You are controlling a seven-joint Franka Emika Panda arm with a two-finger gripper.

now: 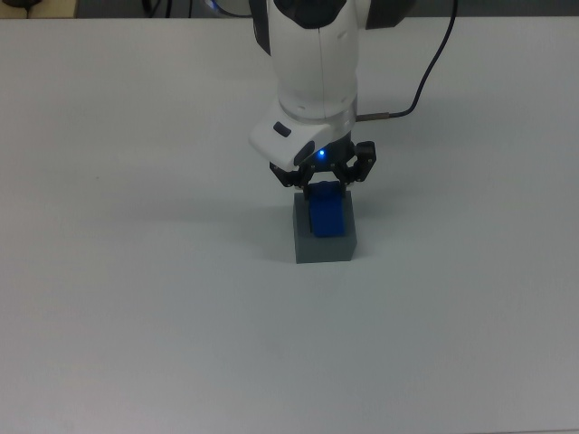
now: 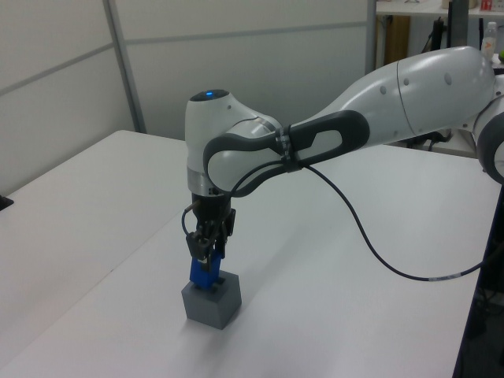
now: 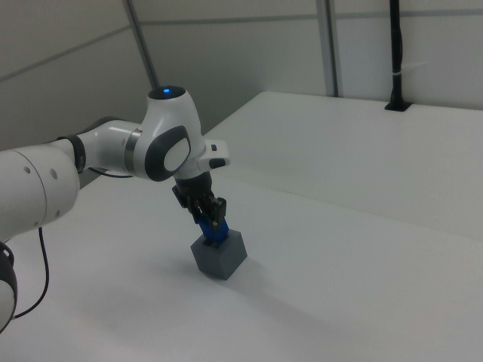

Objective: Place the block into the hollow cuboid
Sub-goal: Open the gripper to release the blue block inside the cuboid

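the gripper (image 1: 324, 183) is closed on the upper part of the blue block (image 1: 326, 217), with one finger on each side of it, and it points straight down. in the left view the gripper (image 2: 206, 250) and the block (image 2: 204, 273) are directly above the grey box (image 2: 211, 303), and the lower end of the block is still just above the square recess in the top of the box. the right view shows the same thing: the block (image 3: 216, 231) is upright just over the opening of the grey box (image 3: 219, 256), held by the gripper (image 3: 212, 219).

the grey box (image 1: 324, 242) stands on the white table (image 1: 136, 298), about in the middle of it in the top view, well away from all its edges. in the top view the block covers most of the recess, so only the grey rim around it is visible.

the white arm (image 2: 378, 102) reaches in from the left view's right side, and a black cable (image 2: 370, 236) hangs from it in a loop above the table. a small blue light (image 1: 321, 155) is on at the wrist, just above the fingers.
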